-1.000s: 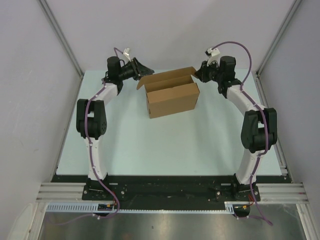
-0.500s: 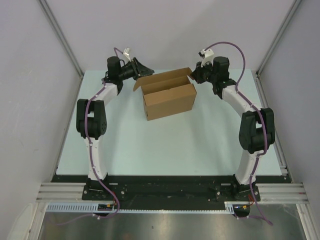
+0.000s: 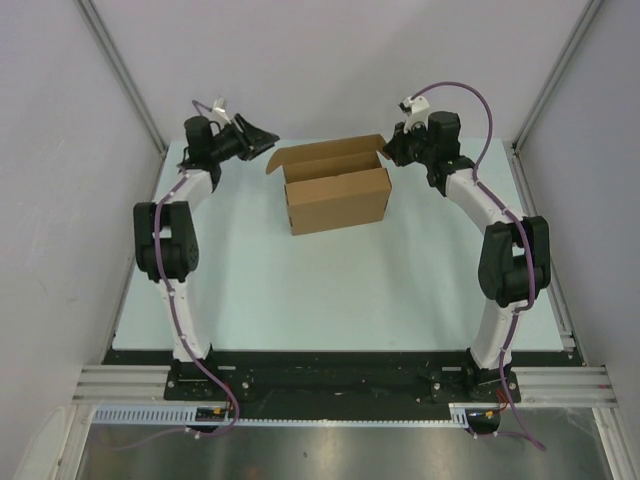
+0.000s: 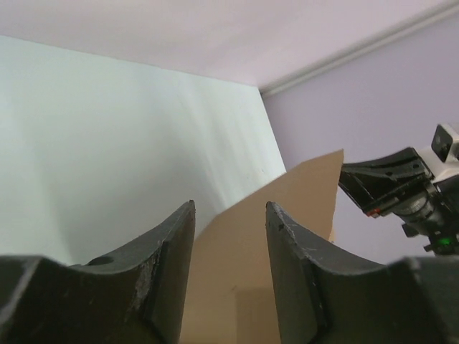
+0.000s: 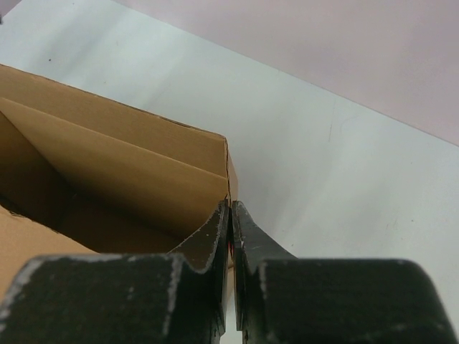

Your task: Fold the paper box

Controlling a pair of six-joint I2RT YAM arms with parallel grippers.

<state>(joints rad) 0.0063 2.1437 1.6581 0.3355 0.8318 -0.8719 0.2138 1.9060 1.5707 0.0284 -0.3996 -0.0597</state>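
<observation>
The table (image 3: pixel 330 290) is pale and bare on the near side; the paper box (image 3: pixel 338 195) stands toward the far side, set up as an open-topped brown carton with its long plain front facing the arm bases. It sits between the two sets of fingers, one at each short end.

The right fingers (image 5: pixel 208 244) are at the box's far right corner. They are closed tight with their tips pressed together, and the thin edge of the right end flap (image 5: pixel 228 168) runs straight down into the seam between them, so they pinch the box there. Just to the left of those fingers the wrist view looks into the box's hollow inside, with one long inner panel folded against the back wall; to their right is only table.

The left fingers (image 4: pixel 168 265) stand apart with a clear gap between them and hold nothing. The left end flap (image 4: pixel 308 193) rises beyond that gap, seen through it and apart from both tips. From above, these fingers hang near the box's far left corner, just outside the splayed flap. Past the flap, the right arm's black head (image 4: pixel 391 186) shows on the far side of the box; behind everything stands the grey wall (image 3: pixel 330 60).
</observation>
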